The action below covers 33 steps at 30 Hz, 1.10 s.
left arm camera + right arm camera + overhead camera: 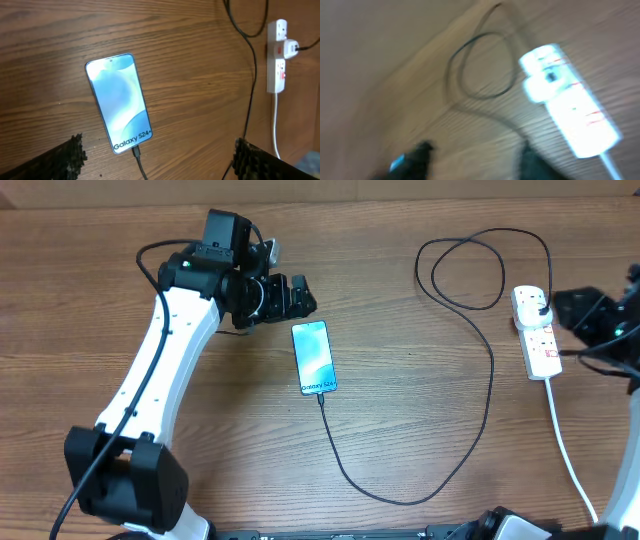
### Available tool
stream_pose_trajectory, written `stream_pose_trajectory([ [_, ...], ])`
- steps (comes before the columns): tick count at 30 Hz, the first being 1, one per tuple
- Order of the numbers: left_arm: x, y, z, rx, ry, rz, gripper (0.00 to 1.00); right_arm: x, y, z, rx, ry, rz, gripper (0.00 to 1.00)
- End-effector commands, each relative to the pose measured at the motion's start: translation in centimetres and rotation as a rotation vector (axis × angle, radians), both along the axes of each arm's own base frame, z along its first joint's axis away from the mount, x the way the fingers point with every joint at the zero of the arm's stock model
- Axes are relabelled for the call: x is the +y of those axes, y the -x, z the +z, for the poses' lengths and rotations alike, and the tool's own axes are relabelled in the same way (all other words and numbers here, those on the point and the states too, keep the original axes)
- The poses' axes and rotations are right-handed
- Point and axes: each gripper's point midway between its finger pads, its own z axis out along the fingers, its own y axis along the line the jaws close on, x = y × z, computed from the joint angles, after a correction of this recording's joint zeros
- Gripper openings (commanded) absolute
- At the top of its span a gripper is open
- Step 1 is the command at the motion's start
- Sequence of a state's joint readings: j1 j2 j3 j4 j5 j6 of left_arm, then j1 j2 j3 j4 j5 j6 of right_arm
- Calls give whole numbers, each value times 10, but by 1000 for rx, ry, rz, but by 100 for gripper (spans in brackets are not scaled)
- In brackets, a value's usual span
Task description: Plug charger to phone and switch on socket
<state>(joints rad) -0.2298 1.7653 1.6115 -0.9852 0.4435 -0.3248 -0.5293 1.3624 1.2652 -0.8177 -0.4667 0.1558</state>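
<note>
One phone [313, 358] lies flat on the table [420, 440], screen up, just beside the left pincer [296, 296], whose fingers stand wide apart with nothing between them. One charger [491, 380] runs from the phone's lower edge to the one socket [541, 345], its plug seated there. The right pincer [572, 311] hovers close by the socket. Through heavy blur its fingers look apart.

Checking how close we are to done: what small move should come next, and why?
Probably ease the right claw onto the red switch beside the plug on the power strip. The charger cable already reaches the bottom edge of the phone, its plug sits in the strip, and the claw hovers just beside it.
</note>
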Motion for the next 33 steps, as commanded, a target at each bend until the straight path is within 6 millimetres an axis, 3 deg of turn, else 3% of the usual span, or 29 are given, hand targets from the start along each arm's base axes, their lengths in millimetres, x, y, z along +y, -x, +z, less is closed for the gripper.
stream_pose_trajectory([
  [1,-2,1,9,-35,-8,-26,100,-39,-8,-24,90,34,-174,4],
  [10,-2,0,9,-36,-8,-25,100,-72,-44,-116,221,-4,-214,4],
  [14,-2,0,10,-37,-7,-25,100,-78,-54,-146,248,-21,-216,4],
  [21,-2,0,9,-36,-8,-25,100,-91,-59,-163,263,-3,-273,4],
  [27,-2,0,10,-35,-6,-22,100,-93,-62,-169,262,-3,-273,4],
  [33,-2,0,10,-35,-6,-22,100,-91,-61,-189,298,-22,-268,4],
])
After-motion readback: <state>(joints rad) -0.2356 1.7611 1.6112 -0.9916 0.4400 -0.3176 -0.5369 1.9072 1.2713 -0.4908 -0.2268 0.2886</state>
